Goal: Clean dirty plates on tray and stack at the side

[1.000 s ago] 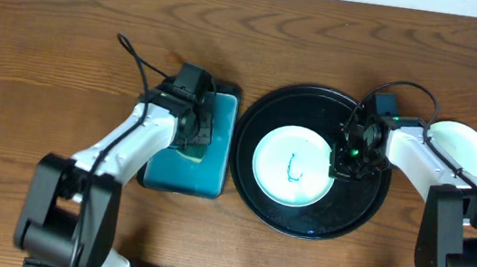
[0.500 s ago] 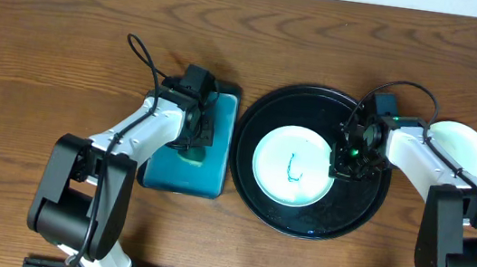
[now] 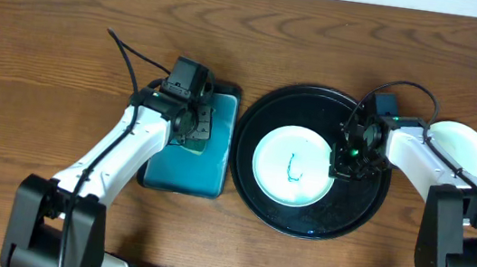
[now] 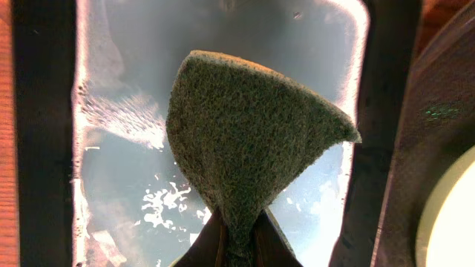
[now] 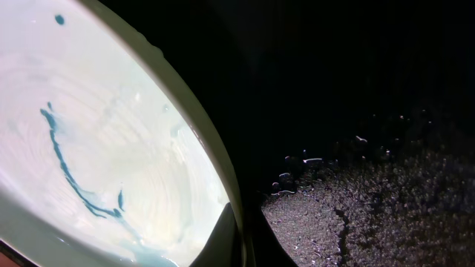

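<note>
Left arm re-angled; left tool (image 4: 236, 239) pinches sponge (image 4: 245, 141) over blue tray (image 4: 126, 170), right tool (image 5: 239, 233) clamps scribbled plate (image 3: 293, 168) rim; scrubbing likely next.

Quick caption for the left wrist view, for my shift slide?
Left gripper pinches a grey-green scouring pad over the wet, blue-lined rectangular tray.

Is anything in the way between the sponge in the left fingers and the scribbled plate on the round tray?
Nothing visible blocks it. The sponge hangs over the blue rectangular tray; only the two trays' rims lie between it and the plate. The right gripper has its fingers pinching the plate's right edge, off that path.
</note>
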Robot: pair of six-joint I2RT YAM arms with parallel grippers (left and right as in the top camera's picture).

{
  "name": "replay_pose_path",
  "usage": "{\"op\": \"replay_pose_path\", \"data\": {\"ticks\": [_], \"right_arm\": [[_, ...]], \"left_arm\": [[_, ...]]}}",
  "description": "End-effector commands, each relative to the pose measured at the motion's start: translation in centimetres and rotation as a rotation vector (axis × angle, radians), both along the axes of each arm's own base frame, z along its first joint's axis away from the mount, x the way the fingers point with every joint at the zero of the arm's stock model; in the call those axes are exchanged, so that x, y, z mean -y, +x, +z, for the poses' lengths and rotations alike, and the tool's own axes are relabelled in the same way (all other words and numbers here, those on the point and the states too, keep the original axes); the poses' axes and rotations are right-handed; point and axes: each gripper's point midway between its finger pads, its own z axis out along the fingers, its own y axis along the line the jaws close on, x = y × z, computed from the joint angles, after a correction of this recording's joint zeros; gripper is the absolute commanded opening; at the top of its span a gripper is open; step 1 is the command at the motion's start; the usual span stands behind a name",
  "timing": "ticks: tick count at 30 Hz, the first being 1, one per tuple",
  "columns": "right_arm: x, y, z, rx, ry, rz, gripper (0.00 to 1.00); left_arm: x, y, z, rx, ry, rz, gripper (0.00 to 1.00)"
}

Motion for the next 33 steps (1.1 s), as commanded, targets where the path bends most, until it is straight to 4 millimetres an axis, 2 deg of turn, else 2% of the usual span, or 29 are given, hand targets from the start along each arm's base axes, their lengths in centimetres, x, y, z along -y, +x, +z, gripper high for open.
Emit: {"op": "replay_pose_path", "data": {"ticks": [1, 11, 16, 21, 27, 33], "right_arm": [[-0.1, -0.3, -0.1, 0.0, -0.005, 0.022, 0.01], [-0.1, -0.3, -0.1, 0.0, -0.005, 0.022, 0.01], [-0.1, -0.3, -0.1, 0.0, -0.005, 0.022, 0.01], [-0.1, -0.3, -0.1, 0.0, -0.006, 0.022, 0.01], [-0.1, -0.3, -0.1, 0.0, -0.006, 0.022, 0.01], [-0.1, -0.3, -0.1, 0.0, -0.006, 0.022, 0.01]], "left_arm": [[-0.6, -0.5, -2.1, -0.057, 0.036, 0.002, 0.08], [-1.0, -1.9, -7.0, -0.207, 0.08, 0.004, 0.08], [-1.0, -1.9, -7.2, -0.215, 0.079, 0.006, 0.07], [-0.7, -1.2, -4.5, -0.138, 0.05, 0.005, 0.07], [-0.3, -0.2, 1.2, 0.027, -0.009, -0.003, 0.07], [0.6, -0.2, 4.7, 0.107, -0.128, -0.06, 0.07]]}}
